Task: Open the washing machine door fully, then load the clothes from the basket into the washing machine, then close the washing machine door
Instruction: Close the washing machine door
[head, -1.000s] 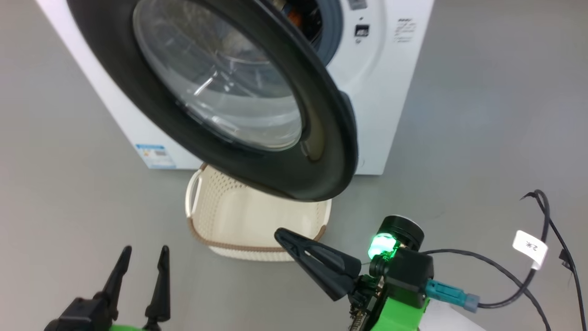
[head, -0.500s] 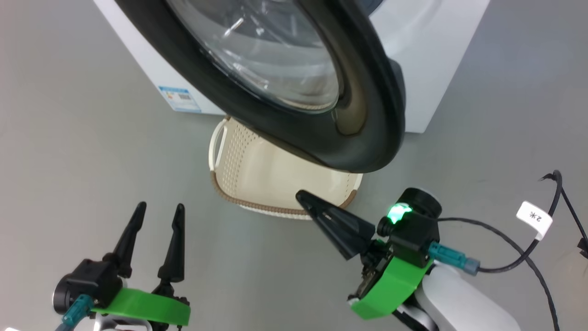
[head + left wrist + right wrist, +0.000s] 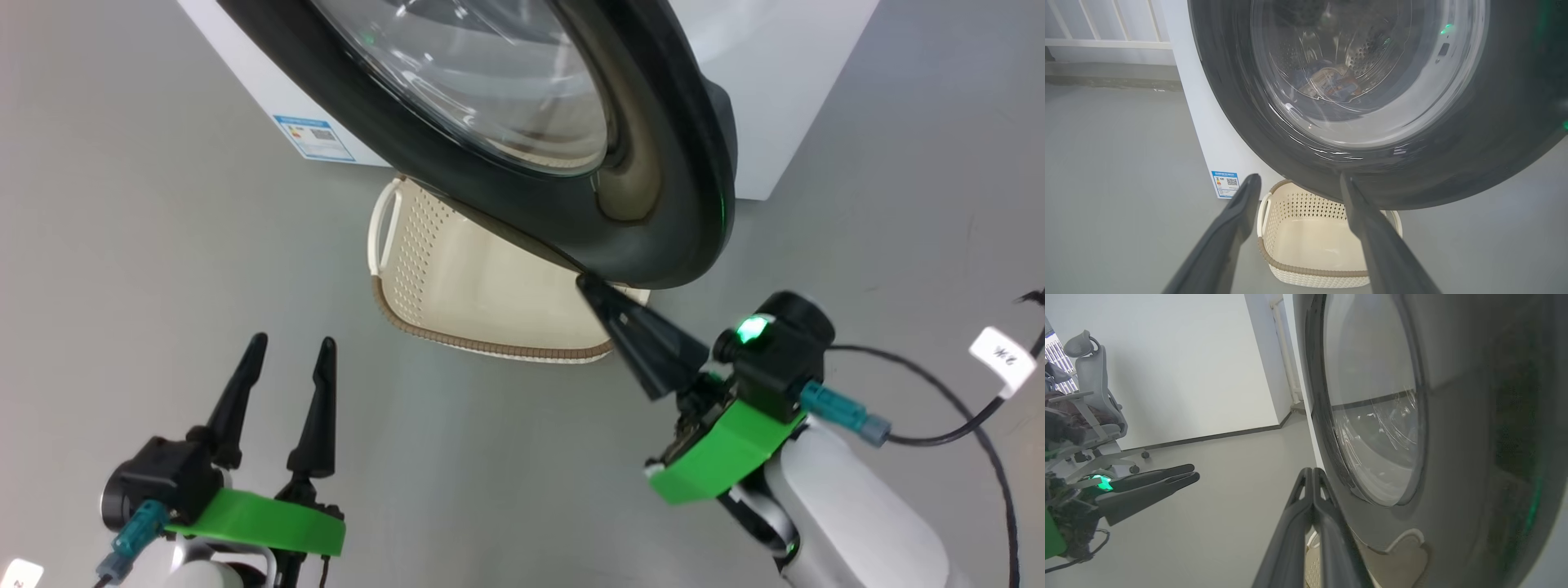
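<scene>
Head view: right claw (image 3: 588, 286) at rim of washing machine door (image 3: 490, 98).

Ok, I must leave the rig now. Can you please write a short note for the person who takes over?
Left gripper: open, holds nothing, low on the left, apart from everything.
Right gripper: shut, empty, its tip at the lower rim of the washing machine door; I cannot tell whether it touches.
Basket: empty, on the floor before the washing machine, under the door.
Clothes: seen through the door glass, inside the drum.
Done: loading.
Left: the door stands out from the machine; push it shut.
</scene>
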